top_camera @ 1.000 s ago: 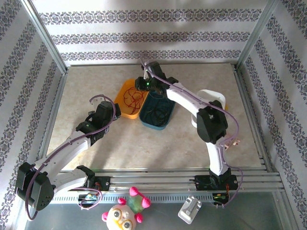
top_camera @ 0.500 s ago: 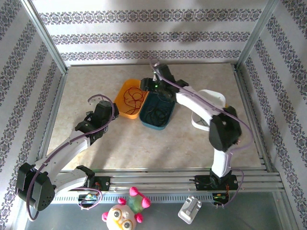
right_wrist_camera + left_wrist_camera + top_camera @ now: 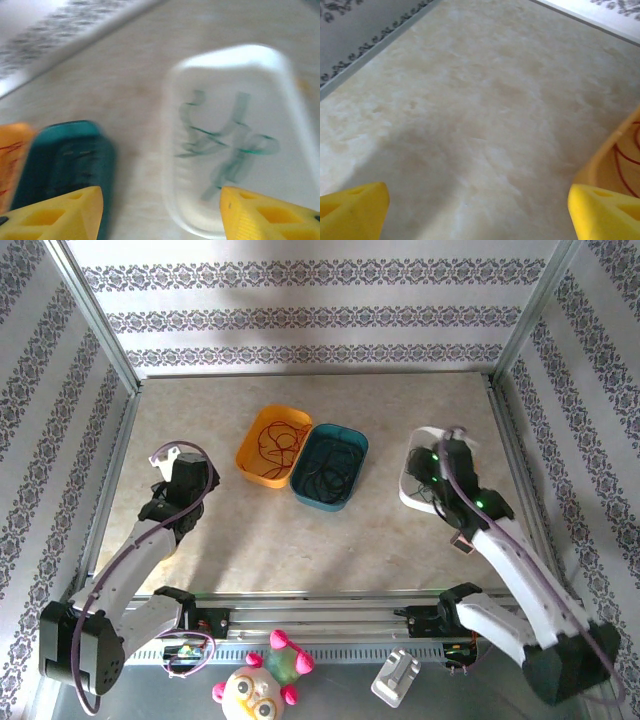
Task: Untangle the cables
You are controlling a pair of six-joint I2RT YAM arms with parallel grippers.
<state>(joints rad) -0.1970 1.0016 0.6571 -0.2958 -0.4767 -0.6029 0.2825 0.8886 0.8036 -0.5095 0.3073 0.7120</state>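
Note:
A red cable (image 3: 275, 445) lies coiled in the orange tray (image 3: 250, 462). A black cable (image 3: 330, 470) sits in the teal tray (image 3: 352, 445) beside it. In the blurred right wrist view a green cable (image 3: 225, 145) lies in the white tray (image 3: 280, 75). My right gripper (image 3: 428, 468) hovers over that tray's near left part, open with nothing between its yellow fingers (image 3: 55, 212). My left gripper (image 3: 168, 462) stands open over bare table, left of the orange tray (image 3: 607, 160), with nothing between its jaws.
Metal rails frame the marble table top (image 3: 220, 530) on all sides, with patterned walls behind them. The white tray (image 3: 412, 455) lies near the right rail, partly under my right arm. A toy (image 3: 262, 685) and a white part (image 3: 397, 678) lie below the front rail.
My right arm has swung from over the orange and teal trays to the white tray on the right. My left arm has drawn back to the left.

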